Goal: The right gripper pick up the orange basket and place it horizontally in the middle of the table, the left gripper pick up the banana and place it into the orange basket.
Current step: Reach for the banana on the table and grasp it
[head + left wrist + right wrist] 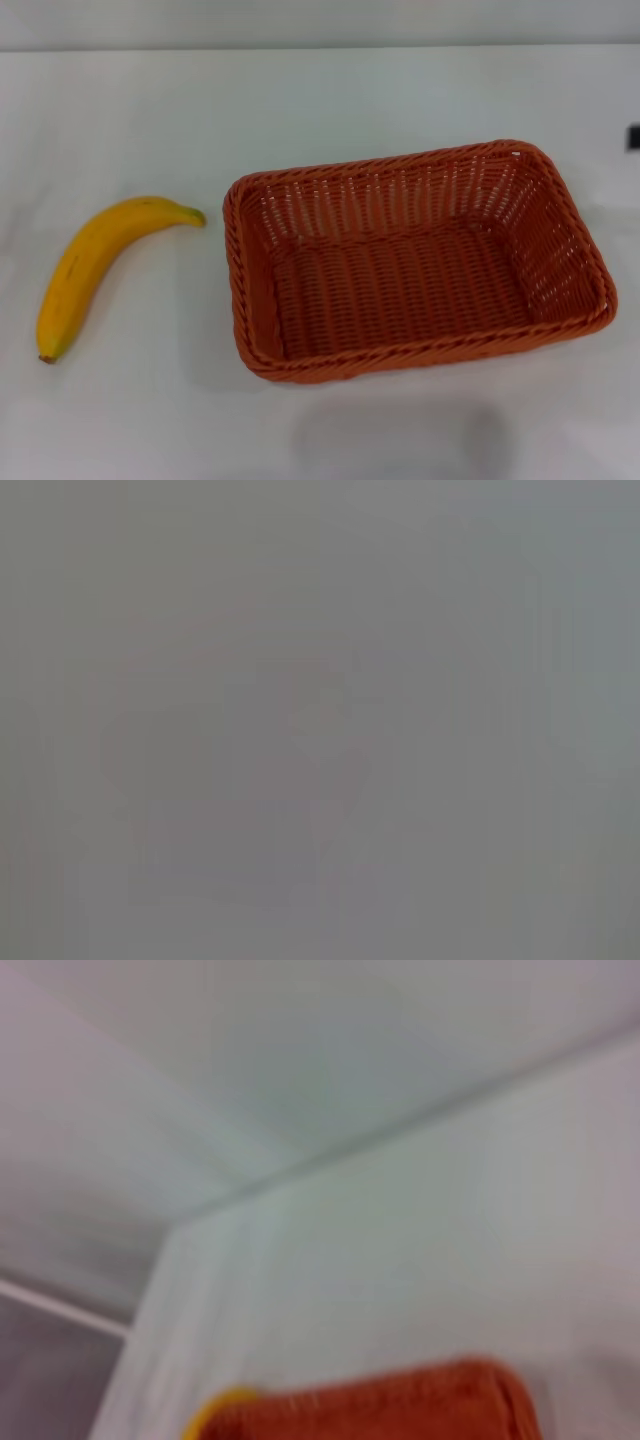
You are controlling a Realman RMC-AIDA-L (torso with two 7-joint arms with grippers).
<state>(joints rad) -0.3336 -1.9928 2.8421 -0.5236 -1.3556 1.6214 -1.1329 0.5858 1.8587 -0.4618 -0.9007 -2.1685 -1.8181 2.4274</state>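
While only the right gripper's tip is showing in the head view, the orange basket (415, 260) is sitting empty on the table (320, 100), right of middle, its long side running nearly left to right and slightly tilted. The banana (95, 265) is lying close beside the basket on the robot's left, nearer the left arm. The right wrist view is looking over the basket's rim (380, 1405); finger states cannot be told.
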